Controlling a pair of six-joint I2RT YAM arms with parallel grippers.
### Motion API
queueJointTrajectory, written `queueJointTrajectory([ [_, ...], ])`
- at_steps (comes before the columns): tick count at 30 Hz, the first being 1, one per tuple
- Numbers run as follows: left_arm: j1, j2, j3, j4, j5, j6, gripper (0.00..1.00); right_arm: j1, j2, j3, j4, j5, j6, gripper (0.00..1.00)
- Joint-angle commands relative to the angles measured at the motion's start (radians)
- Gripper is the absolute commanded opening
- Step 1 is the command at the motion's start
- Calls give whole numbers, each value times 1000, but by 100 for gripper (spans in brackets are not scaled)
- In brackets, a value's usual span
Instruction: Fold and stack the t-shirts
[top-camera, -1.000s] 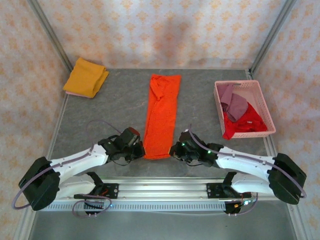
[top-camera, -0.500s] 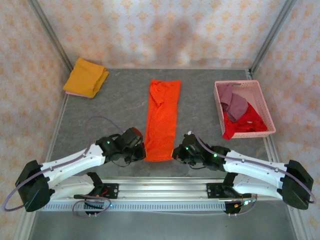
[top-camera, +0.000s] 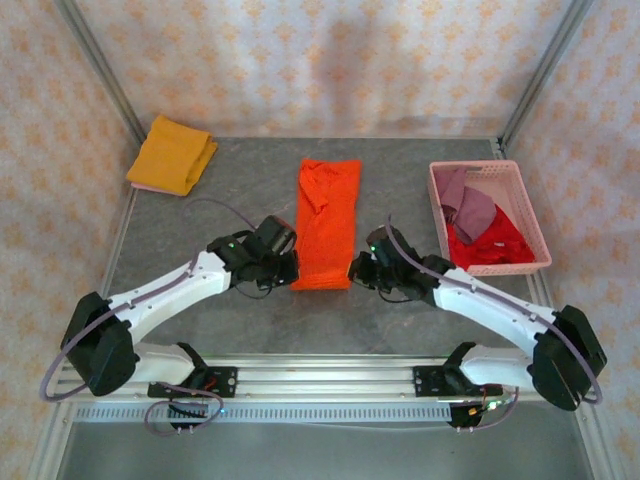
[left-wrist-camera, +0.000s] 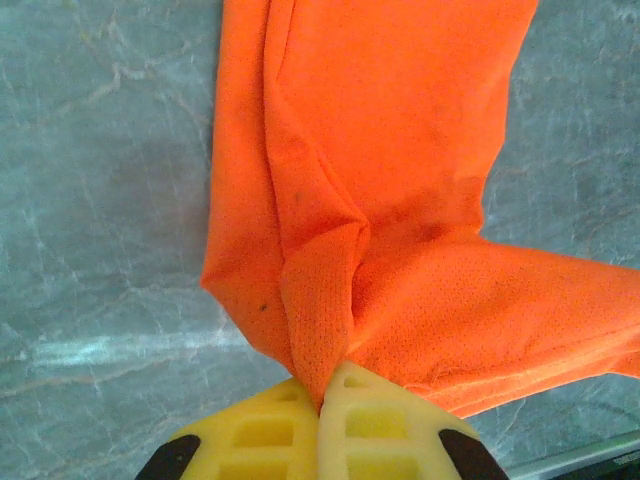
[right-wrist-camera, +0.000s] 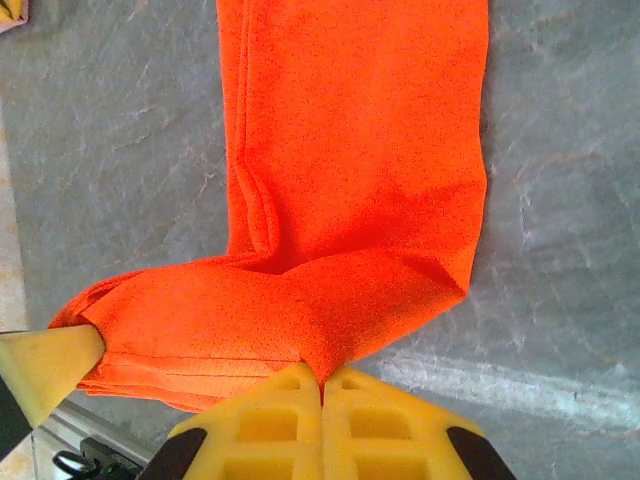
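Top external view, items as laid out around the orange t-shirt (top-camera: 325, 225):

- Orange t-shirt: laid lengthwise as a narrow strip at the middle of the grey tabletop (top-camera: 240, 190), its near end gathered up between the two grippers.
- Left gripper (top-camera: 290, 272): set at the near left corner of the orange t-shirt. In the left wrist view the jaws are pressed together on a pinched ridge of the orange cloth.
- Right gripper (top-camera: 356, 270): set at the near right corner of the orange t-shirt. In the right wrist view the jaws are clamped on the cloth edge, and the near end is seen doubled over in a thick fold.
- Mustard yellow t-shirt (top-camera: 172, 153): folded, well apart to the far left of the orange t-shirt.
- Pink basket (top-camera: 437, 205): placed to the right of the orange t-shirt, apart from it.
- Red t-shirt (top-camera: 485, 250) and mauve t-shirt (top-camera: 468, 208): crumpled inside the basket, the mauve one towards its far end.
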Motion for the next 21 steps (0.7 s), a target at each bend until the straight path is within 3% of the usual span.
queueJointTrajectory([
  [1,33,33,56,-47,-31,80,0,-62,36,56,-43,-14,-99,0],
  [9,102,196,220,-66,-13,192,0,-183,163,183,-34,-60,-210,0],
  [21,171,370,360,-21,-33,232,0,-281,389,329,51,-94,-283,0],
])
